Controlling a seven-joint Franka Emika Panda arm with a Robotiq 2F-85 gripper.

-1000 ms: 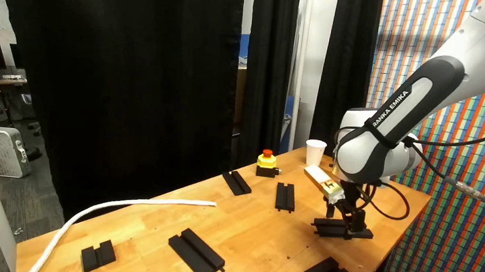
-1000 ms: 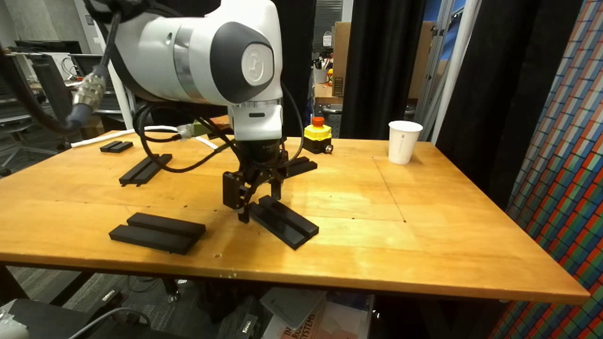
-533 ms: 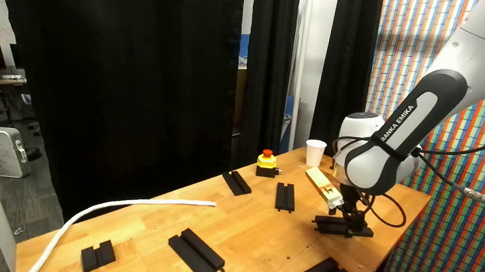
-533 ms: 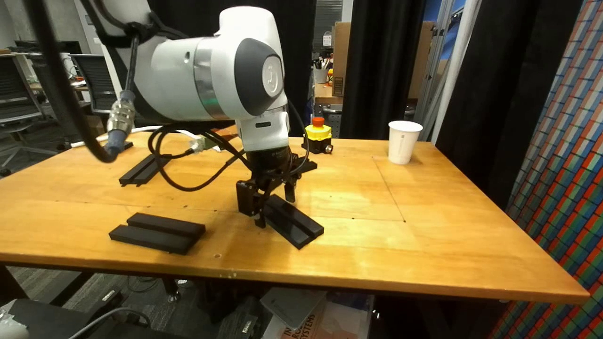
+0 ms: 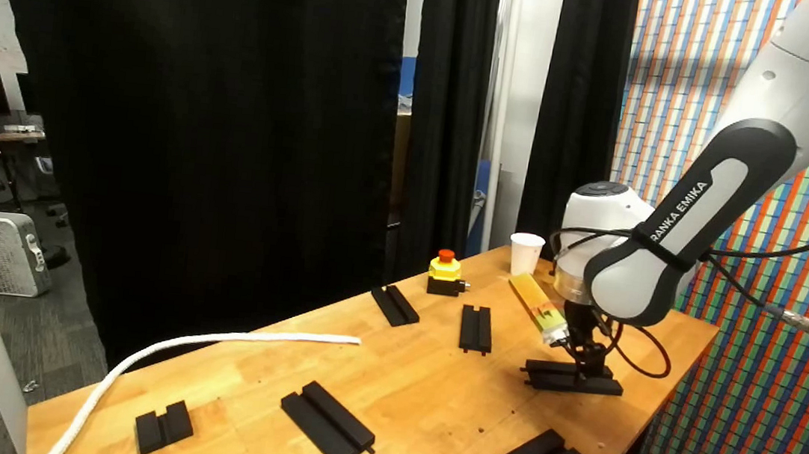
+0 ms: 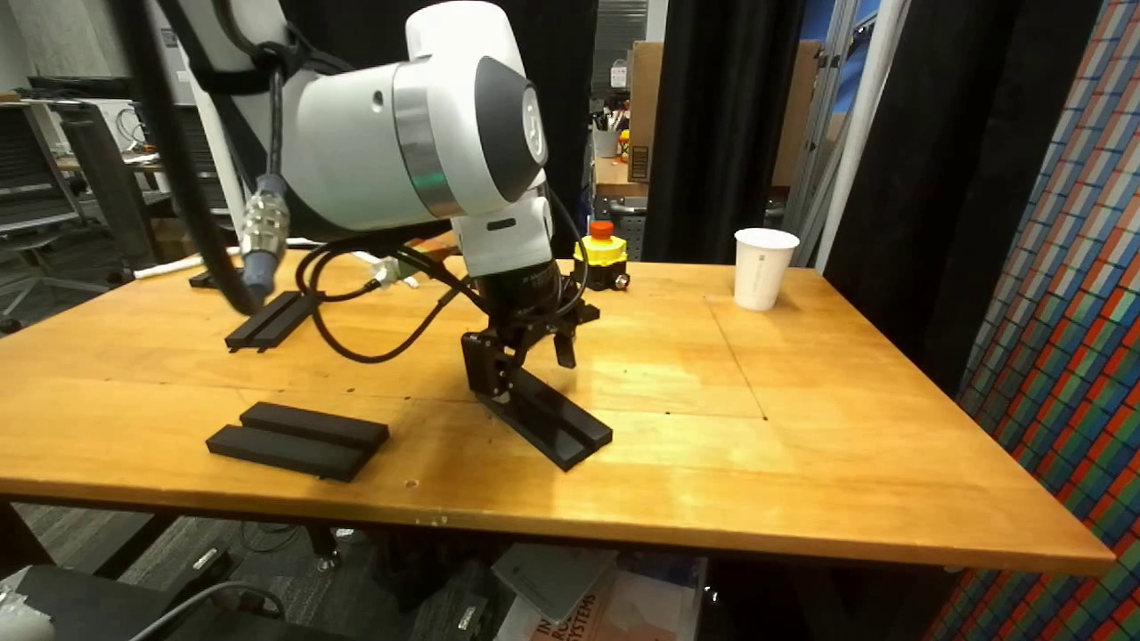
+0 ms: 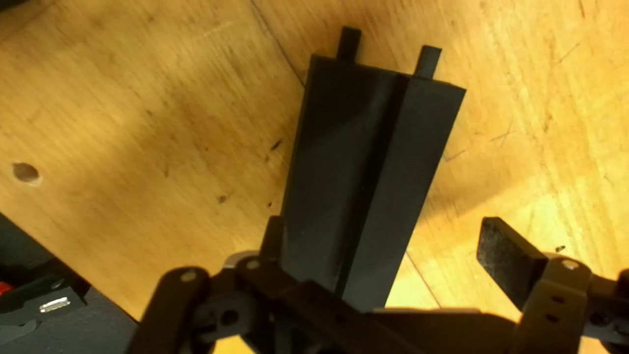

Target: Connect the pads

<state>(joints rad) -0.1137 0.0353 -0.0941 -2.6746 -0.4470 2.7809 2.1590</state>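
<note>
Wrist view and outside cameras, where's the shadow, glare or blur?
Wrist view: soft shadow on the tabletop beside the pad, with a bright patch toward lower right; in an exterior view: pale glare on the tabletop right of that pad, and a thick cable blurred at upper left.

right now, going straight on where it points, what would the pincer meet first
Probably the pad below the pincer; in the wrist view, one finger lines up with its edge, the other is over the table. Depth is unclear, so possibly the table first.
</note>
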